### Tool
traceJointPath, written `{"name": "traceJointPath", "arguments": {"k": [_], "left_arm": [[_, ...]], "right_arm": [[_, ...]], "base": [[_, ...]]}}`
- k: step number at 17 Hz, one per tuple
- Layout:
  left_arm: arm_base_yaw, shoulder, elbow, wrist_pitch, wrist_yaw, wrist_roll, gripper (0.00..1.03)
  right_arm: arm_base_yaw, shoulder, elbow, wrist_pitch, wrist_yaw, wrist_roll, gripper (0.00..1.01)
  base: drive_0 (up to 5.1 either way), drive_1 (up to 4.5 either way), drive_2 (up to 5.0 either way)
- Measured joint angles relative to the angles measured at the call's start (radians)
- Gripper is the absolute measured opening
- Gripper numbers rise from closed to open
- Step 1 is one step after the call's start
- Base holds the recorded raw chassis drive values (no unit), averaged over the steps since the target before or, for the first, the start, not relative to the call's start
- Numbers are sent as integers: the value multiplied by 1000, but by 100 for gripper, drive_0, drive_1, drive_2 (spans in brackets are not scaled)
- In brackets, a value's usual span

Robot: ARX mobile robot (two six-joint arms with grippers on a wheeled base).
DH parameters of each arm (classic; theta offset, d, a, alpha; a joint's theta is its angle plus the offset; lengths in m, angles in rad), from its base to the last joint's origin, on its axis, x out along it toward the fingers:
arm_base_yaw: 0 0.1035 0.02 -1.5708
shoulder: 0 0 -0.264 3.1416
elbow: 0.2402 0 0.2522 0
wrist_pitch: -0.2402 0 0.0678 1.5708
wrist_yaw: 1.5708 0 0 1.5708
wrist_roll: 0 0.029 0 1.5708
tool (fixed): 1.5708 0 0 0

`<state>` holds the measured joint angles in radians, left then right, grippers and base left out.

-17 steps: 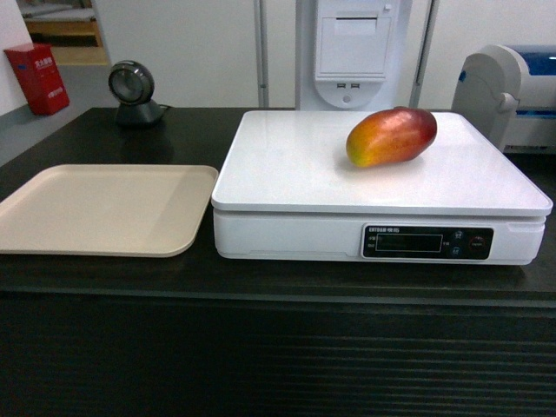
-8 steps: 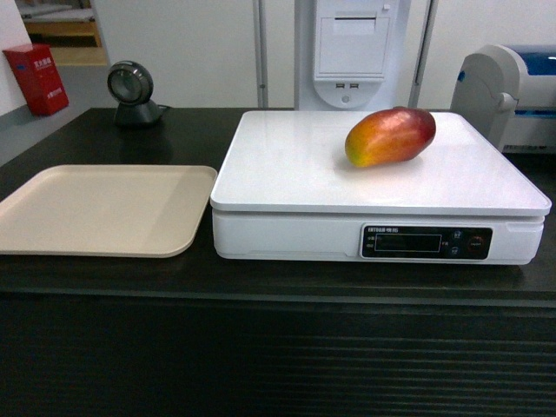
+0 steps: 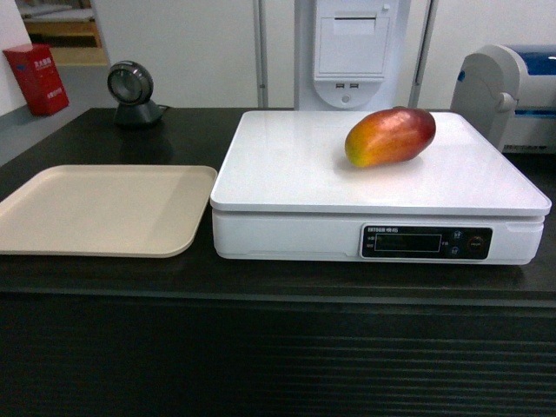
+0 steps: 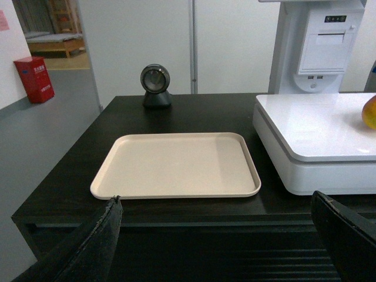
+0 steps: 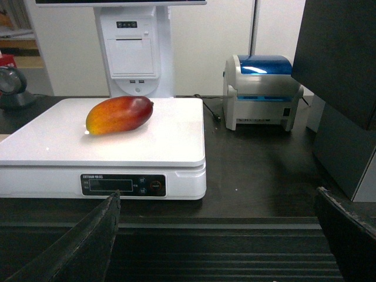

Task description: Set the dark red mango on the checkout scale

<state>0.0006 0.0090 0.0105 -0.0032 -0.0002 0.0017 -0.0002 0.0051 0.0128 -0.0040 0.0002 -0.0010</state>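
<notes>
dark red mango (image 3: 390,136) on scale (image 3: 287,165), tray (image 3: 104,208) bare

– What is seen at the left?
– A beige tray (image 3: 104,208), with a round black scanner (image 3: 132,91) behind it.
– And at the right?
– A blue-topped printer (image 5: 261,91).

Mango (image 3: 390,135) on scale (image 3: 287,165), tray (image 3: 104,208) leftward

Red-to-orange dark red mango (image 3: 390,135), white scale (image 3: 287,169), beige tray (image 3: 95,208)
</notes>
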Motion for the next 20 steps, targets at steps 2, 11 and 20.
{"name": "traceJointPath", "arguments": {"k": [2,11,20], "left_arm": [[0,0,0,0,0,0,98],[0,0,0,0,0,0,98],[0,0,0,0,0,0,98]], "right_arm": [[0,0,0,0,0,0,98],[0,0,0,0,0,0,98],[0,0,0,0,0,0,98]], "base": [[0,0,0],[0,0,0],[0,0,0]]}}
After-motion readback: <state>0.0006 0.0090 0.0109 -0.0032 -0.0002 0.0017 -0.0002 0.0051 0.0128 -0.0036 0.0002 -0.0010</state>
